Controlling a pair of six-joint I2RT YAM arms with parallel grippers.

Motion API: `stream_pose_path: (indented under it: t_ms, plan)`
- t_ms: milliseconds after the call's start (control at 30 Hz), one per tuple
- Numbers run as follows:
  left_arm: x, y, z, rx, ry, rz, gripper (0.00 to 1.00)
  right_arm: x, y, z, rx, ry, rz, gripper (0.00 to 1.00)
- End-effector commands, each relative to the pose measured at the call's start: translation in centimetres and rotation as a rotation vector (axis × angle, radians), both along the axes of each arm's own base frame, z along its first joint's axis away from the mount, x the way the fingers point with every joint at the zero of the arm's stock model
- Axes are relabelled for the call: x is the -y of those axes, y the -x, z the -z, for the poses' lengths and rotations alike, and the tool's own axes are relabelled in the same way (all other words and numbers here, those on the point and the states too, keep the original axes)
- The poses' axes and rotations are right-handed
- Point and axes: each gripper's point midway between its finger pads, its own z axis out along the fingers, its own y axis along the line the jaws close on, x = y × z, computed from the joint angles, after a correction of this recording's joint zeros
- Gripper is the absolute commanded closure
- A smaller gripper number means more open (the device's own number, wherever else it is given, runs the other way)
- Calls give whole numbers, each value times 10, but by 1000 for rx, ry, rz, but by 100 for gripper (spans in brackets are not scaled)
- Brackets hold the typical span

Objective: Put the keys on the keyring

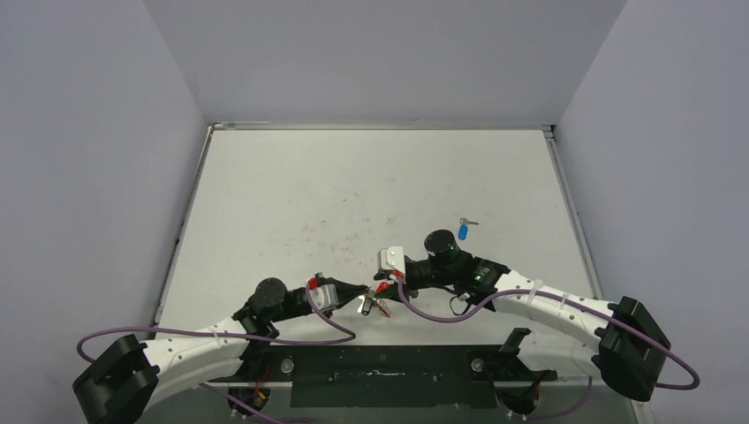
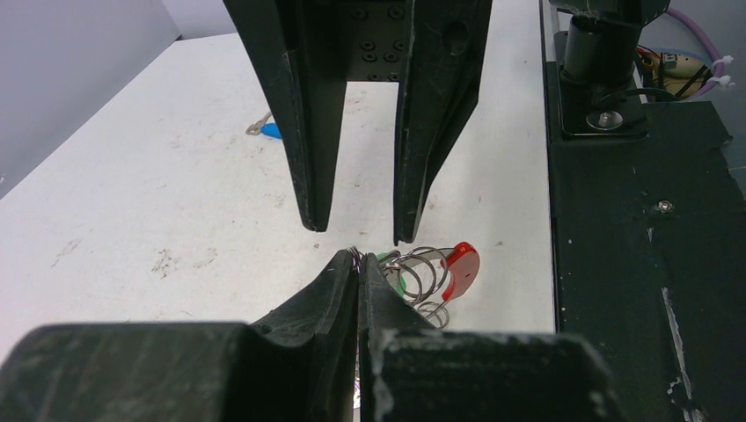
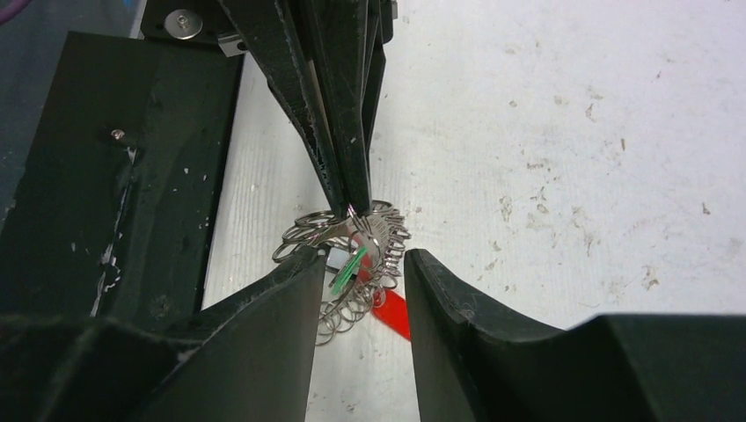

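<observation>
Low and just left of middle in the top view, the left claw [image 1: 358,291] is seen shut tight, and the wire of the keyring [image 1: 375,306] is pinched at its tips. The keyring is held near the front edge of the surface [image 1: 353,194], just beside the black plate [image 3: 106,176]. Its coils are bunched up. Its red part [image 2: 462,268] lies on the side away from the left claw.

A green key [image 3: 349,266] is seen in among the coils. It is judged to be on the ring already, but that cannot be told for sure.

Just to the right, the right claw [image 3: 361,257] is seen partly open. Some coils and the green key are in the gap between its jaws, but nothing is gripped by it.

Farther right and higher in the top view, the blue key [image 1: 463,231] is found lying flat on the surface, well apart from both claws. It is set at a slant, with its blue head low and left and its thin metal end up and right. It lies much nearer the right arm. The next pick-up is judged to be a job for the right claw, moved up and right with its jaws set across the key's long line.
</observation>
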Motion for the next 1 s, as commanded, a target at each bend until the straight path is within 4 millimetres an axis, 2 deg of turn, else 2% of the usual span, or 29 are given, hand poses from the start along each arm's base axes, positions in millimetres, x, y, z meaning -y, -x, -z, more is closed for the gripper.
stream_pose_path:
  t_ms: [0,433,567,733,867,967]
  plan:
    - [4,2,-29,74,76,27,100,-14,-8,-23,91,-104,-29,60]
    - [5,3,-30,78,75,33,100,-19,1,-4,84,-103,-115,69]
    - [5,3,-30,76,75,36,100,-23,0,-8,84,-135,-109,73]
    - [6,4,-29,72,72,42,100,-23,-2,-10,91,-148,-98,83]
    - [6,4,-28,70,70,42,100,-24,-1,-12,87,-152,-99,98]
    - [5,3,-29,71,74,38,100,-23,-2,-9,81,-129,-98,100]
